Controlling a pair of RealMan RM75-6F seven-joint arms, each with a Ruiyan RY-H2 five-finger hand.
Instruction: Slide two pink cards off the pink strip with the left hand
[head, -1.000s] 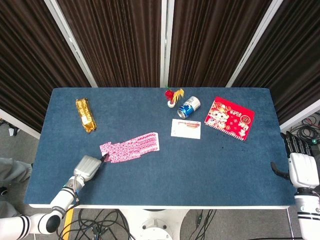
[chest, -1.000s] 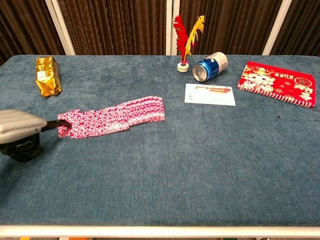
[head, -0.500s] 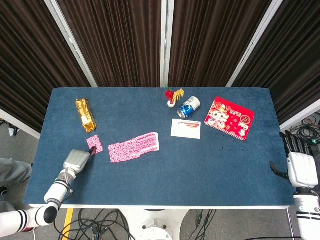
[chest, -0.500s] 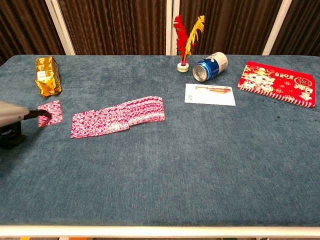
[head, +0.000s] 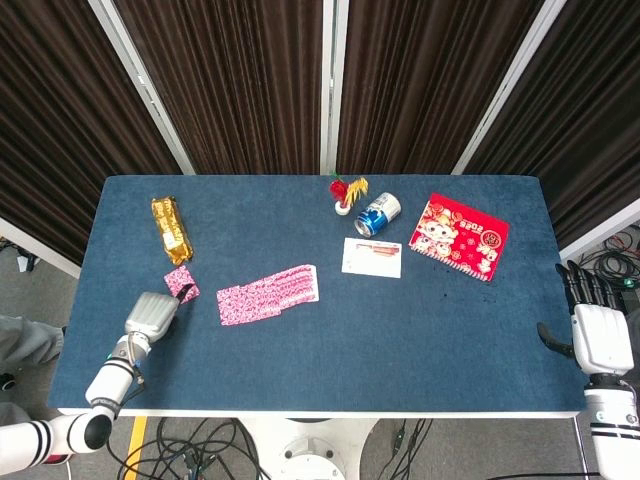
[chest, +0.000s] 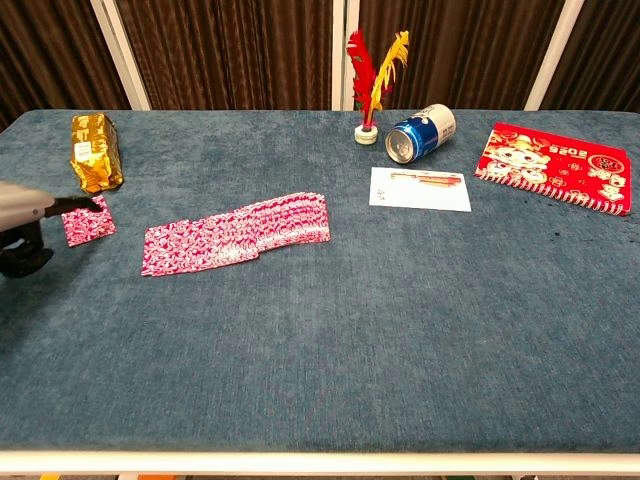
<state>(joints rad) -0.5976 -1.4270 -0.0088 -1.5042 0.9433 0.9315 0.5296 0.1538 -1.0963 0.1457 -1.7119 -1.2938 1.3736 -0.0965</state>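
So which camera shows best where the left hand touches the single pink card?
The chest view: a fingertip of the left hand rests on the single pink card, clear of the pink strip. The head view shows the hand from above, partly covering the card.

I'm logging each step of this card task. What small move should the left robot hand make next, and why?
Probably lift the fingertip and reach back to the pink strip. The left robot hand touches one pink card, which lies apart from the strip near the gold packet; a second card remains to slide off.

Gold packet (head: 170, 229), can (head: 378, 214), red notebook (head: 459, 236)
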